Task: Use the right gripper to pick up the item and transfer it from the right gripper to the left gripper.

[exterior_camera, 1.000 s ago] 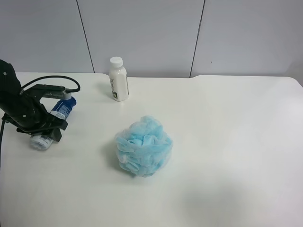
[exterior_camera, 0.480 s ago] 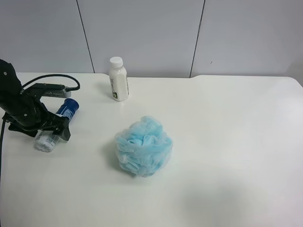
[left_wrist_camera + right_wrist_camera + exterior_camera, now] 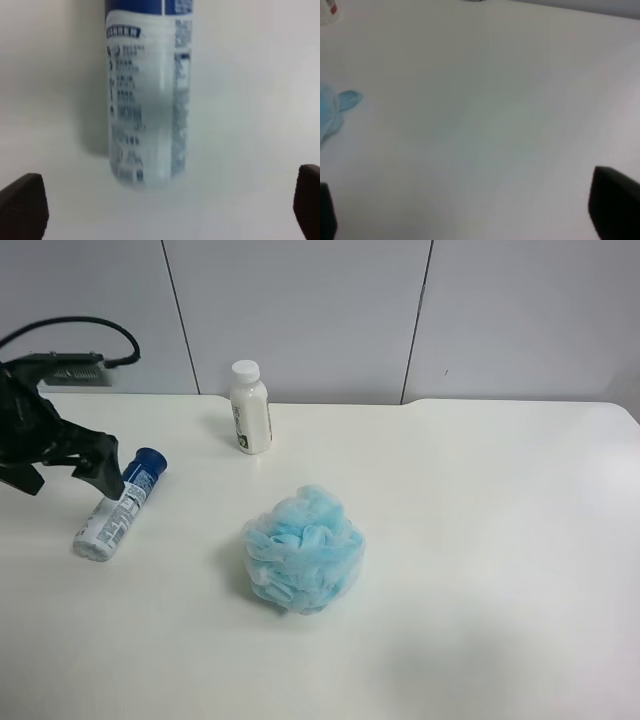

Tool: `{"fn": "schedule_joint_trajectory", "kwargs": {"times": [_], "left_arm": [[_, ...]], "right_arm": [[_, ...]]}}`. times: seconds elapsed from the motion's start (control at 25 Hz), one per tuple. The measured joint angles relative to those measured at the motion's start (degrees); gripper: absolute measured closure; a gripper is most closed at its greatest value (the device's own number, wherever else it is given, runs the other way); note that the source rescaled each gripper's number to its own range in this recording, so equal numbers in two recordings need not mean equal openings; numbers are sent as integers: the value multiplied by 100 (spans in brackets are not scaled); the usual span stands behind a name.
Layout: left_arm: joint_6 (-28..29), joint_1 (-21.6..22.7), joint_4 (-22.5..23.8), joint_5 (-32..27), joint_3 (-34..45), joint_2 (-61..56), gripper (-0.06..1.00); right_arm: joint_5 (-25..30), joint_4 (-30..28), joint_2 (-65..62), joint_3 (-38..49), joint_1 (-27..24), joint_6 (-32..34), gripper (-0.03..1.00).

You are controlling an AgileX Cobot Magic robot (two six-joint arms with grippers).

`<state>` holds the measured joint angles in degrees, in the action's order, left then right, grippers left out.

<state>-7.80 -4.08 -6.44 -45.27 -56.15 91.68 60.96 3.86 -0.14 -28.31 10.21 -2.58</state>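
Note:
The item, a slim silver-white can with a blue label and dark blue cap, lies on its side on the white table at the exterior high view's left. The left wrist view shows it too, its base end towards the camera. My left gripper hangs open just above and behind the can, its fingers wide apart and touching nothing. My right gripper is open and empty over bare table; only its fingertips show. It is out of the exterior high view.
A white bottle with a white cap stands at the back. A fluffy light-blue mesh puff sits mid-table; its edge shows in the right wrist view. A black cable loops above the left arm.
My left gripper has opened, let go of the can and risen up and back. The can now lies free on the table, its cap end shifted slightly right.

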Motion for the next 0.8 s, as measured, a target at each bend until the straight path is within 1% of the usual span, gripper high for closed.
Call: {"fn": "schedule_joint_trajectory", "kwargs": {"times": [0.12,0.28,0.44,0.6,0.8], "left_arm": [[25,0,71,-461,11,-705,-4],[66,0,137,-679,214,-1941,-4],[246,0,143,-805,629,-3352,-5],[456,0,146,-1292,1000,-4786,-5],[478,0,157,-1752,1255,-6276,-5]], "right_arm": [[0,0,0,0,0,0,-3],[0,0,0,0,0,0,-3],[0,0,0,0,0,0,-3],[0,0,0,0,0,0,-3],[0,0,0,0,0,0,-3]]}}
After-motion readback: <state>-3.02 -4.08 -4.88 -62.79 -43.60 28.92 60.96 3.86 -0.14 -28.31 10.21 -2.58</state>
